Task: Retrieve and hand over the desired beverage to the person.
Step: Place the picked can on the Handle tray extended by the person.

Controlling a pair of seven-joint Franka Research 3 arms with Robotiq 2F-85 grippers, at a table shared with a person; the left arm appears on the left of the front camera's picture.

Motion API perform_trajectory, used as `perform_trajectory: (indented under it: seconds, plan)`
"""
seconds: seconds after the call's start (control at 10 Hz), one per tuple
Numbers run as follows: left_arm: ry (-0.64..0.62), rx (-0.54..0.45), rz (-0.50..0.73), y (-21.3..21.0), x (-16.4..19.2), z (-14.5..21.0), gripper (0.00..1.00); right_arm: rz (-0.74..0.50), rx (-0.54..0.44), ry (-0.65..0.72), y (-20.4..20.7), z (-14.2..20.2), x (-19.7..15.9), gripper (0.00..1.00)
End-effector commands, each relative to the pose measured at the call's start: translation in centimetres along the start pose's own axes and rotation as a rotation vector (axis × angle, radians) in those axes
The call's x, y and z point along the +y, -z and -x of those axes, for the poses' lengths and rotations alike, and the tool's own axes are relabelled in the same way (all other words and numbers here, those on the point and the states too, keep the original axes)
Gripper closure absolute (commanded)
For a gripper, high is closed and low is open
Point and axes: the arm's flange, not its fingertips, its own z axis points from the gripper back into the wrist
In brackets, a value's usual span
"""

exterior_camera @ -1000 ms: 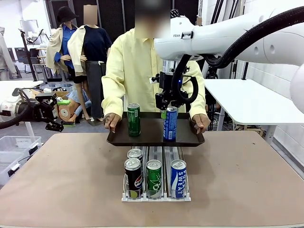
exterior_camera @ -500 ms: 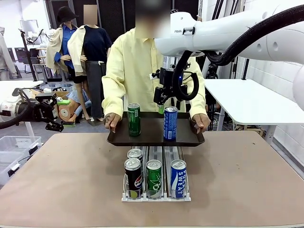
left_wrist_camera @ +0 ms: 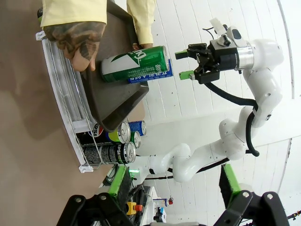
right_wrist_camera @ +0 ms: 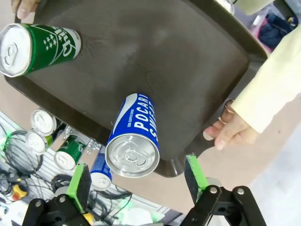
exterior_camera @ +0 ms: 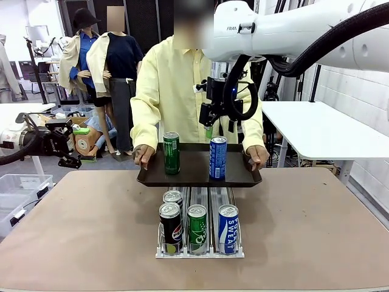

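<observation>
The person [exterior_camera: 176, 91] in a pale-yellow shirt holds a dark tray [exterior_camera: 194, 177] by both ends above the table's far edge. A blue Pocari Sweat can [exterior_camera: 217, 158] and a green can [exterior_camera: 171, 153] stand upright on it. My right gripper [exterior_camera: 219, 126] hangs open just above the blue can, not touching it. In the right wrist view that blue can [right_wrist_camera: 134, 136] stands free below my open right gripper [right_wrist_camera: 137, 178], with the green can [right_wrist_camera: 35, 47] farther along the tray [right_wrist_camera: 178, 52]. My left gripper [left_wrist_camera: 174, 188] is open and holds nothing, off at the table's left [exterior_camera: 64, 149].
A clear can rack [exterior_camera: 199, 246] stands mid-table under the tray's near edge, holding a black can [exterior_camera: 170, 226], a green can [exterior_camera: 196, 227], a blue can [exterior_camera: 228, 227] and one more behind. The person's hand [right_wrist_camera: 230, 132] grips the tray's end. Bare tabletop lies on both sides.
My right gripper has opened, let go of the blue can on the tray, and risen above it. The left arm has not moved.
</observation>
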Motion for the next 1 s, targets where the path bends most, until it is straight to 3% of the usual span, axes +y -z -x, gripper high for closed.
perform_trajectory:
  seconds: [0.0,0.9]
  plan:
    - [0.004,-0.003,0.000,-0.15,-0.18,0.01,0.00,0.040,0.017,-0.016,-0.32,0.17,0.12,0.00]
    - [0.004,-0.003,0.000,-0.15,-0.18,0.01,0.00,0.000,0.000,0.000,0.00,0.00,0.00,0.00]
